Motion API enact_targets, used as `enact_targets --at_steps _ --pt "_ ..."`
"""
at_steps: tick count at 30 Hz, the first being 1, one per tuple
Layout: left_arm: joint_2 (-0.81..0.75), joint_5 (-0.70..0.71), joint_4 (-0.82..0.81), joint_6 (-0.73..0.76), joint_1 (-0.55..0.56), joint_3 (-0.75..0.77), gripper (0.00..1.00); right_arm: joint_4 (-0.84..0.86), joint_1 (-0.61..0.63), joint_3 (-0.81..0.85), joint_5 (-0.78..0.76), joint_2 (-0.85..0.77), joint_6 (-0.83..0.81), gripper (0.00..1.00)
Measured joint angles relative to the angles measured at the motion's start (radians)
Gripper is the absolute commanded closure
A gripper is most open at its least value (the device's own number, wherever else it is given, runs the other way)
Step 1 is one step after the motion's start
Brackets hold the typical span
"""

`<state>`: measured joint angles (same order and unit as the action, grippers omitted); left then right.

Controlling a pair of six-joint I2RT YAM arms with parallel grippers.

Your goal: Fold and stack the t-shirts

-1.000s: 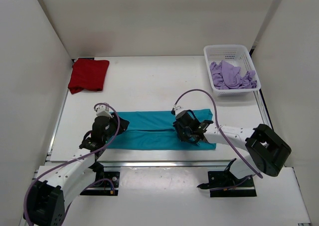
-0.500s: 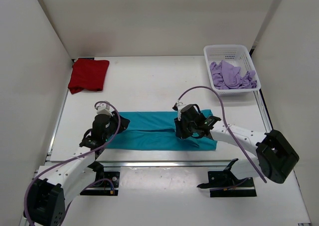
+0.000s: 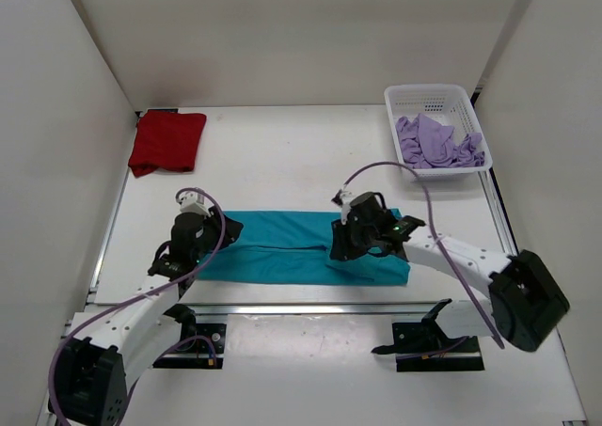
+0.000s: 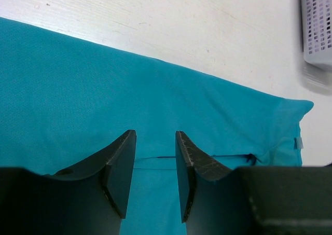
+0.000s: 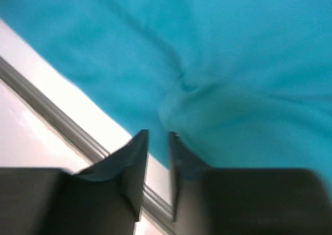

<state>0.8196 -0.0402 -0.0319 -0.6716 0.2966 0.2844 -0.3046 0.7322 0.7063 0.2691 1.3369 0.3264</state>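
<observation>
The t-shirts are spread over three places on the white table [image 3: 282, 153], and none is stacked on another. The teal-blue t-shirt [image 3: 282, 247] is laid flat near the table's near edge, folded into a long band running left to right, with its two folded-in edges meeting in a line along the middle. The white mesh basket [image 3: 425, 95] is set at the far right corner, and the pale lavender t-shirt [image 3: 435, 144] is bunched loosely inside it. The deep red t-shirt [image 3: 167, 141] is seen at the far left corner, folded into a compact rectangle, well apart from the other two. The left gripper [image 4: 155, 136] is held over the left end of the teal band; its jaws are parted and nothing is caught between them, only cloth being visible through the gap. The right gripper [image 5: 158, 136] is poised low over the right half of the same band, near its near hem. That wrist view is blurred, yet a narrow gap is shown between the jaws and no cloth is pinched in it — the claw is released. A small pucker [image 5: 192, 87] is raised in the fabric just beyond its fingertips.
</observation>
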Motion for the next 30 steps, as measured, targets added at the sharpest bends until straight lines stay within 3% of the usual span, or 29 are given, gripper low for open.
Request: enact_targets --at_steps 4,6,10,12,16,20,24,26,29,30 --pt "0.067 0.000 -0.026 0.007 0.000 0.003 0.52 0.068 -0.127 -0.051 -0.005 -0.154 0.037 1.00" --pt "0.127 -0.006 -0.046 0.005 -0.003 0.011 0.53 0.118 -0.202 -0.097 -0.023 -0.200 0.062 0.99" --pt "0.261 -0.050 -0.095 -0.010 -0.037 0.037 0.53 0.200 -0.398 -0.204 -0.085 -0.193 0.114 0.76" --pt "0.319 -0.066 -0.118 -0.018 -0.054 0.053 0.54 0.224 -0.515 -0.236 -0.092 -0.169 0.126 0.69" --pt "0.393 -0.107 -0.158 -0.037 -0.095 0.069 0.53 0.304 -0.659 -0.246 -0.091 -0.126 0.144 0.65" --pt "0.437 -0.140 -0.190 -0.052 -0.149 0.070 0.54 0.397 -0.700 -0.246 -0.068 -0.071 0.153 0.65" --pt "0.467 -0.156 -0.204 -0.064 -0.192 0.070 0.53 0.463 -0.713 -0.246 -0.021 -0.006 0.168 0.69" --pt "0.473 -0.163 -0.216 -0.071 -0.207 0.070 0.53 0.478 -0.712 -0.246 -0.014 0.008 0.169 0.78" --pt "0.491 -0.181 -0.239 -0.087 -0.235 0.070 0.54 0.504 -0.714 -0.246 0.004 0.019 0.177 1.00" --pt "0.501 -0.189 -0.246 -0.094 -0.248 0.070 0.54 0.510 -0.716 -0.246 0.008 0.019 0.182 1.00"
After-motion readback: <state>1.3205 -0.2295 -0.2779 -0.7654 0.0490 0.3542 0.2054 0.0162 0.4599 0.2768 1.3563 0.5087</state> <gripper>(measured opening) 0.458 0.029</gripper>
